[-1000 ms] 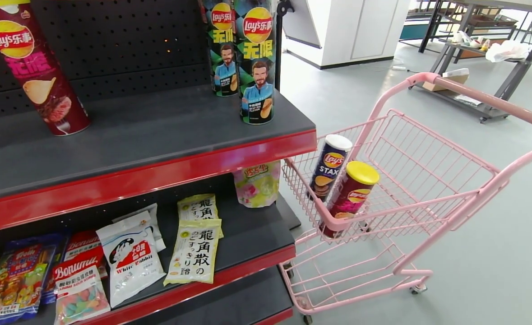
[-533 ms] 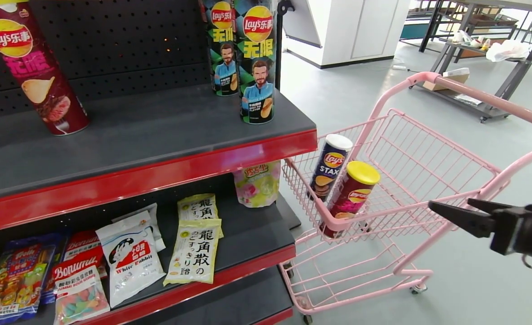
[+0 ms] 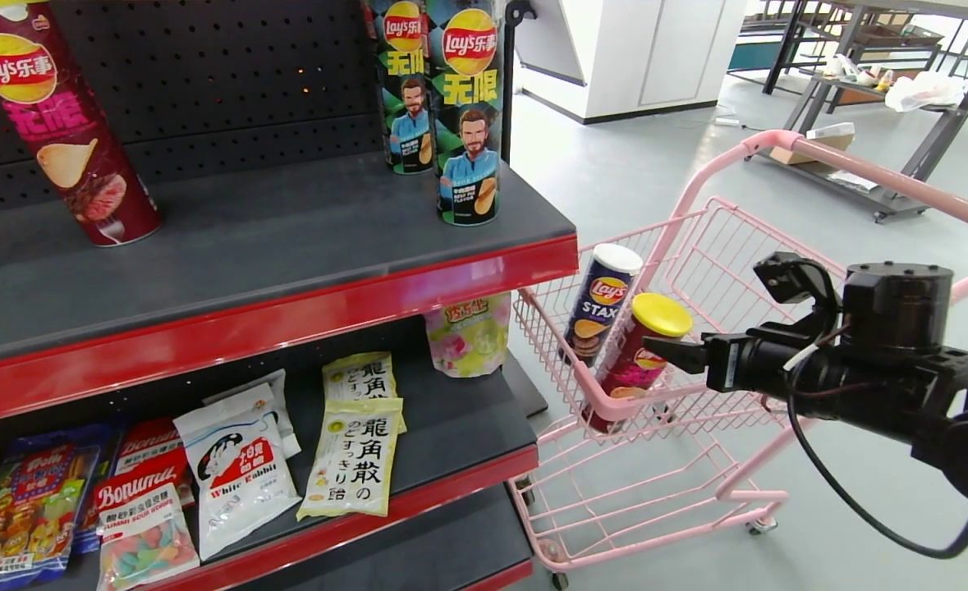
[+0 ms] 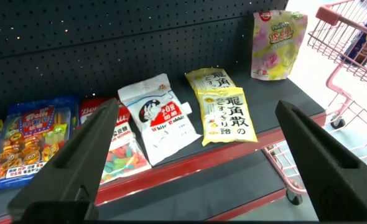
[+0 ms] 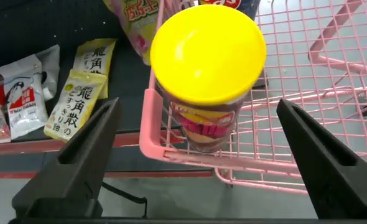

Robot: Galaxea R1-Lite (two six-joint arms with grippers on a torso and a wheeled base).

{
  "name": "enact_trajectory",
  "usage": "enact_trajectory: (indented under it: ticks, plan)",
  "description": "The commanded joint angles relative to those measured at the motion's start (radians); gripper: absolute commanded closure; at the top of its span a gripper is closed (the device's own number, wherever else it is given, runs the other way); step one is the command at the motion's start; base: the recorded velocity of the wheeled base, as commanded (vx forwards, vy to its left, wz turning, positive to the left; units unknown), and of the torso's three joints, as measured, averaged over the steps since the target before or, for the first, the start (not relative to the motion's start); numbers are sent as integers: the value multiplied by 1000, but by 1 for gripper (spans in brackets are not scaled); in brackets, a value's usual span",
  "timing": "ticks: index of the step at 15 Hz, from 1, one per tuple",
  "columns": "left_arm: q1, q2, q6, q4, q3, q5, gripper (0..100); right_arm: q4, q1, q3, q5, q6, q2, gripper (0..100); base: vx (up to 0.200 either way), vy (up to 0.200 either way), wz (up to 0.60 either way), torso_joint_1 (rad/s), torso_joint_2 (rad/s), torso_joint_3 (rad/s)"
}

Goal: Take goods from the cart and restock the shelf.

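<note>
The step in hand looked like the pick from the pink cart (image 3: 869,180), with nothing yet lifted. The right gripper (image 3: 679,353) hung above the basket with its jaws spread wide and nothing between the pads. In the head view, the yellow-lidded maroon chip can (image 3: 644,353) stood just at its 9 o'clock, leaning against the cart's front rim. In the right wrist view, the can's lid sat between the two fingers and clear of both. A blue Stax can (image 3: 603,304) leaned at the maroon can's 11 o'clock, touching or nearly so.

The next move probably called for easing forward around the can below its lid, closing, then lifting clear of the rim toward the upper shelf (image 3: 286,238) at 10 o'clock.

The left gripper (image 4: 196,104) was also released, empty, before the lower shelf's candy bags.
</note>
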Motion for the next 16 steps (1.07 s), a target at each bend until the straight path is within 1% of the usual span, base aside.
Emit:
enact_trajectory:
  ticks: [1, 5, 8, 10, 16]
  plan:
    - [-1, 0, -1, 0, 0, 0, 0, 1, 7, -35, -11, 0, 83, 0, 0, 0, 0, 0, 0, 0]
    - [-1, 0, 0, 0, 0, 0, 0, -7, 6, -37, -16, 0, 116, 0, 0, 0, 0, 0, 0, 0]
    - [0, 0, 0, 0, 0, 0, 0, -7, 4, -86, -17, 3, 174, 0, 0, 0, 0, 0, 0, 0]
    - [0, 0, 0, 0, 0, 0, 0, -7, 6, -143, -24, 5, 228, 0, 0, 0, 0, 0, 0, 0]
    - [0, 0, 0, 0, 0, 0, 0, -8, -2, -226, -34, 5, 307, 0, 0, 0, 0, 0, 0, 0]
